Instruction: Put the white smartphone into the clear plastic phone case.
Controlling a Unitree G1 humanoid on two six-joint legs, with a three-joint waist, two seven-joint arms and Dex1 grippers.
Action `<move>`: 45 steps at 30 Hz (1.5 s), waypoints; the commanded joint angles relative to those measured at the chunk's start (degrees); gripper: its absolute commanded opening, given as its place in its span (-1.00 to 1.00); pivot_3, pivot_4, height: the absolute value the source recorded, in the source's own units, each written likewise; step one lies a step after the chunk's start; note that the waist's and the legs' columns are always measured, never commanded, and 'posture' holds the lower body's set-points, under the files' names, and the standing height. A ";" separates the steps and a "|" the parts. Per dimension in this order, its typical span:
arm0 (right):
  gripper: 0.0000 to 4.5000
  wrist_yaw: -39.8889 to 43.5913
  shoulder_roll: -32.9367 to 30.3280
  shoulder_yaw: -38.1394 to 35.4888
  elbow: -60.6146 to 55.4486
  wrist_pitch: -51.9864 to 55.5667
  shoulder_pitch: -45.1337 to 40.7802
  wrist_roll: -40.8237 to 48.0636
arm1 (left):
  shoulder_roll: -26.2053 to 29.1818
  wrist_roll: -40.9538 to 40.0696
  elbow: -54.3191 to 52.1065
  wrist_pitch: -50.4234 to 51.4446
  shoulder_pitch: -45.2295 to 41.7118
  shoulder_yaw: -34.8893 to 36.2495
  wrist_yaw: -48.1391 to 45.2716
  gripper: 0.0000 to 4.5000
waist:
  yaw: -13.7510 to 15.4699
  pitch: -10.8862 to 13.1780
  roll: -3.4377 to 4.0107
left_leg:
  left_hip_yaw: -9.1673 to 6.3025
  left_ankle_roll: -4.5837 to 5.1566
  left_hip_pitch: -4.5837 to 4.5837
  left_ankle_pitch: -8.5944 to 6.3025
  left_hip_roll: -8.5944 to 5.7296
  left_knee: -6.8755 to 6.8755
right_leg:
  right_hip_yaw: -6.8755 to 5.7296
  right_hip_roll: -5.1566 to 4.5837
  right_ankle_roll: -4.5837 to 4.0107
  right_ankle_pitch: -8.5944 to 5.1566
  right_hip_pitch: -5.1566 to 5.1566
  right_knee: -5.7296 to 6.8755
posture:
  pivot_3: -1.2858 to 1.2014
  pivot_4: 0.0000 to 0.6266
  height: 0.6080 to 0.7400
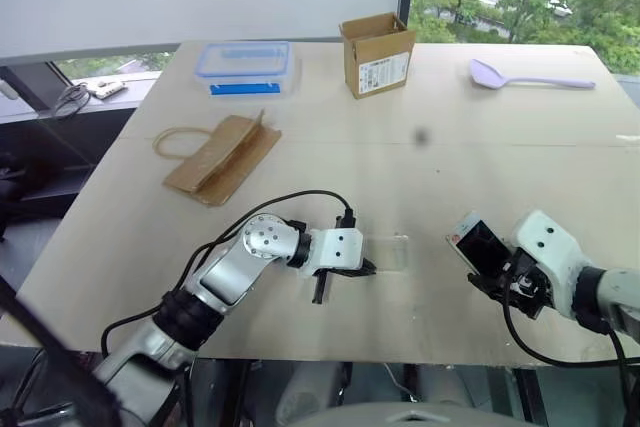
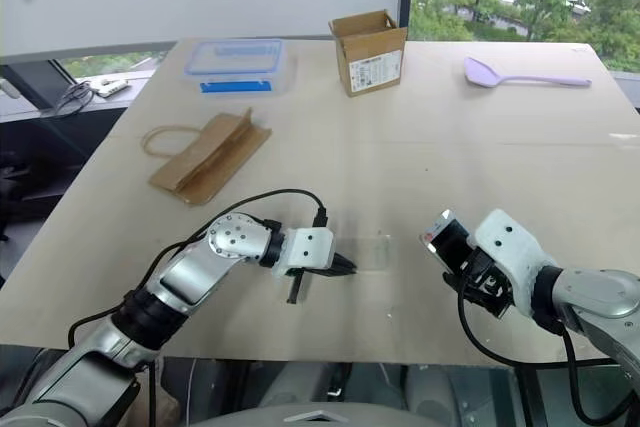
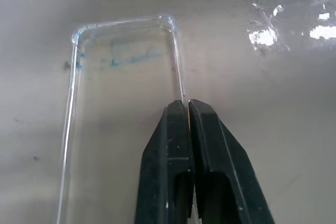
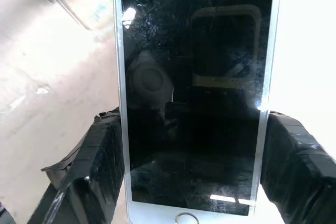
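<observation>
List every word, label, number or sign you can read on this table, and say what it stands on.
No text is legible.
White label on the open brown cardboard box: printed lines, too small to read.
Red sticker at the top edge of the white smartphone: cut off, unreadable.
Blue marks on the clear plastic phone case: smudged, unreadable.

Clutter along the far half of the pale wooden table [image 1: 420, 177]
Clear blue-rimmed lidded food box [image 1: 244, 67], open cardboard box [image 1: 378, 54], lilac plastic spoon [image 1: 528, 77], flat brown paper bag [image 1: 222, 157].

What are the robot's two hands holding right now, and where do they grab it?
The right gripper holds the white smartphone by its two long side edges, near the home-button end. The left gripper pinches one long side wall of the clear plastic phone case.
</observation>
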 commanded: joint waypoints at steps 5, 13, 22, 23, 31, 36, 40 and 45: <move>0.33 -1.82 1.05 0.60 -1.18 -0.29 -4.00 0.13 | -8.67 6.37 39.45 -19.51 -19.23 0.27 -2.46 -1.00 | -0.62 0.17 -0.13 | 0.22 -0.03 -0.23 -0.02 0.16 -0.07 | -0.37 -0.34 0.00 -0.02 0.20 -0.11 | 0.03 -0.52 1.00; 0.33 -2.41 0.38 4.48 0.92 0.03 -9.42 -0.97 | -16.86 6.56 39.13 -11.44 -25.26 1.46 -8.41 -1.00 | -1.50 0.28 -0.20 | 0.22 0.61 -0.77 0.49 0.09 0.11 | -1.02 -0.45 0.48 0.60 -0.23 -0.28 | 0.03 -0.52 1.00; 0.33 -0.81 -0.91 11.55 4.85 -4.24 -16.45 -4.69 | -12.65 4.44 0.57 22.67 -14.71 3.44 -8.57 -1.00 | -2.16 0.34 -0.23 | 0.23 0.36 -1.92 0.96 -0.30 -0.18 | -0.84 -0.40 0.82 0.72 -1.34 -0.23 | 0.03 -0.52 1.00; 0.33 -0.23 -1.34 12.68 5.40 -4.17 -17.46 -4.91 | -12.53 4.68 -0.92 23.94 -14.06 3.30 -7.97 -1.00 | -2.21 0.36 -0.22 | 0.23 0.35 -1.92 0.95 -0.32 -0.26 | -0.81 -0.42 0.82 0.71 -1.34 -0.36 | 0.03 -0.52 1.00; 0.33 5.79 -5.45 22.68 12.00 -6.09 -26.74 -9.44 | -13.82 4.22 -6.29 29.78 -12.74 2.42 -5.78 -1.00 | -1.83 0.60 -0.19 | 0.12 0.70 -1.74 0.76 -0.35 -0.17 | -0.86 -0.40 0.82 0.74 -1.14 -0.60 | 0.03 -0.52 1.00; 0.33 10.70 -5.01 28.34 17.08 -7.95 -32.87 -11.65 | -13.66 2.80 -6.15 29.42 -12.26 2.81 -6.43 -0.39 | -2.02 0.62 -0.19 | 0.15 0.69 -1.69 0.76 -0.35 -0.10 | -0.81 -0.39 0.78 0.75 -1.20 -0.34 | 0.03 -0.52 1.00; 0.33 13.77 -2.69 33.61 22.36 -10.58 -37.24 -14.84 | -11.83 -2.22 -9.50 30.96 -10.48 8.04 -6.61 0.46 | -2.29 0.64 -0.17 | 0.17 0.54 -1.68 0.84 -0.35 -0.12 | -0.76 -0.40 0.76 0.75 -1.25 -0.22 | 0.03 -0.52 1.00; 0.97 17.81 0.34 37.42 26.47 -13.89 -39.99 -17.30 | -5.84 -9.71 -15.83 36.60 -4.03 18.83 -4.08 0.49 | -3.04 0.68 -0.13 | 0.17 0.47 -1.69 0.87 -0.36 -0.12 | -0.74 -0.41 0.76 0.75 -1.27 -0.23 | 0.03 -0.52 1.00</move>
